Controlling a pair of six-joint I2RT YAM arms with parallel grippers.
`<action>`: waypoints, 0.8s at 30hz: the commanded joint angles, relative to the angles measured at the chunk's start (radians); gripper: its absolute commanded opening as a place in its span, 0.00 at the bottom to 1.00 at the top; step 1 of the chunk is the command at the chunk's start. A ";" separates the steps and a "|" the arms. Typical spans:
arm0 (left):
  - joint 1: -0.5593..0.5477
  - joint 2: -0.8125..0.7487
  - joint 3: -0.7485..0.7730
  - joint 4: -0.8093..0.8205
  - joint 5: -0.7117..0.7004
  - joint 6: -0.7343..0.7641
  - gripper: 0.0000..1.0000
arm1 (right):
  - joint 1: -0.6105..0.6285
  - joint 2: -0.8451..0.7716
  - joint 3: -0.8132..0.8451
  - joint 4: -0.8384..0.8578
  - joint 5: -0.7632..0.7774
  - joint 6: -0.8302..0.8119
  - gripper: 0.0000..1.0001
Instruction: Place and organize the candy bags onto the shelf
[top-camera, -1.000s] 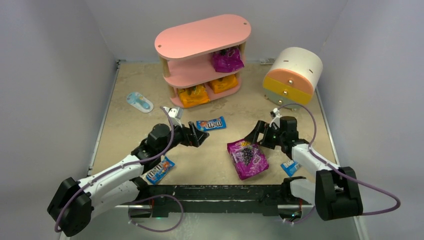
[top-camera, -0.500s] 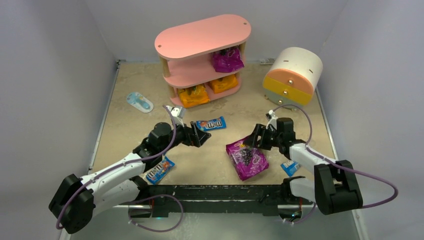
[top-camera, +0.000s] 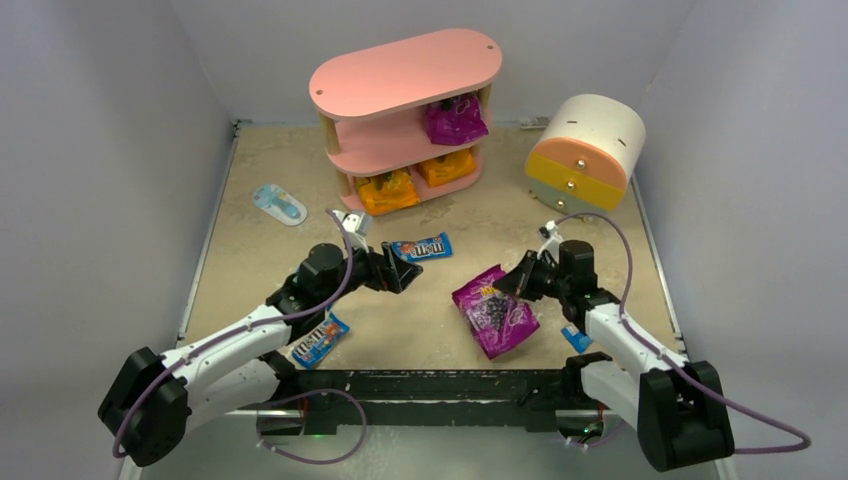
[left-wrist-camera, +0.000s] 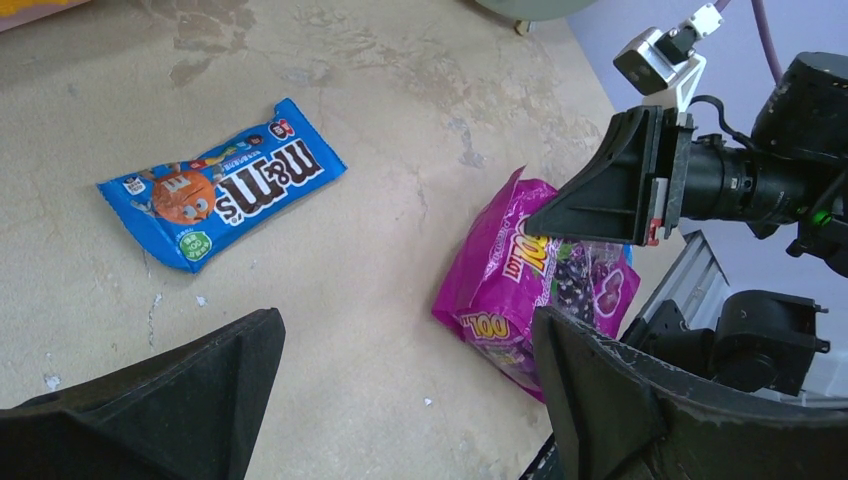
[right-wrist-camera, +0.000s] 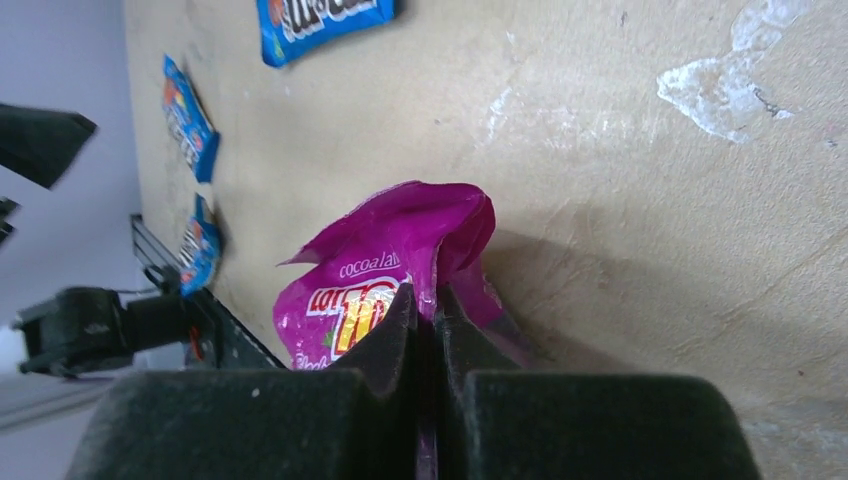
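The pink shelf (top-camera: 400, 75) stands at the back, with a purple bag (top-camera: 455, 120) on its middle tier and two orange bags (top-camera: 387, 190) (top-camera: 447, 166) on the bottom tier. A second purple bag (top-camera: 495, 312) (left-wrist-camera: 520, 290) lies on the table. My right gripper (top-camera: 506, 283) (right-wrist-camera: 427, 300) is shut on its crumpled far edge (right-wrist-camera: 400, 250). My left gripper (top-camera: 400, 272) (left-wrist-camera: 405, 330) hangs open over bare table, just short of a blue M&M's packet (top-camera: 421, 247) (left-wrist-camera: 225, 195). Other blue packets lie near the front edge, at the left (top-camera: 320, 340) and the right (top-camera: 580, 337).
A white, orange and yellow cylindrical drawer unit (top-camera: 585, 150) stands at the back right. A pale blue-and-white oval item (top-camera: 279, 204) lies at the left. Grey walls close in three sides, and a black rail (top-camera: 440, 385) runs along the front edge.
My right gripper has gone from open to shut on the purple bag's edge, and that edge has bunched up. The left arm has barely moved.
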 joint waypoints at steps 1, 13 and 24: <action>-0.001 -0.033 0.042 0.019 0.010 0.026 1.00 | 0.000 -0.070 0.014 0.126 0.044 0.267 0.00; -0.082 -0.012 0.108 0.079 0.131 0.365 1.00 | -0.001 -0.007 0.224 -0.058 0.160 0.716 0.00; -0.610 0.156 0.382 -0.096 -0.263 1.004 1.00 | 0.000 0.035 0.408 -0.091 0.190 0.980 0.00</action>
